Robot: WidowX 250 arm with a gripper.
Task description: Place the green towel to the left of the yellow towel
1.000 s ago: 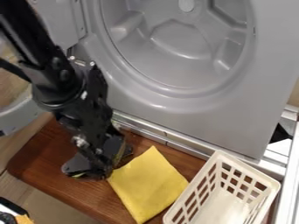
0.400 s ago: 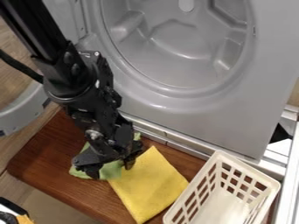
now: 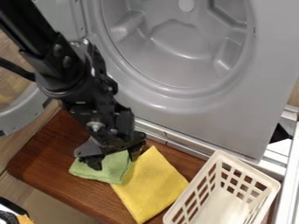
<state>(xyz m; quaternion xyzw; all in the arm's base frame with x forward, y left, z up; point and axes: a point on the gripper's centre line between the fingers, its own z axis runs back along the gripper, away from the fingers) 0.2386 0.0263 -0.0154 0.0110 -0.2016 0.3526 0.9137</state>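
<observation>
Camera view: the black arm is cut off at eleven o'clock. Its jaws, standing apart, partly hide the green towel, which extends toward their seven o'clock; grip cannot be determined. The yellow towel adjoins it at four o'clock.

White basket on wooden board; grey washer.
</observation>
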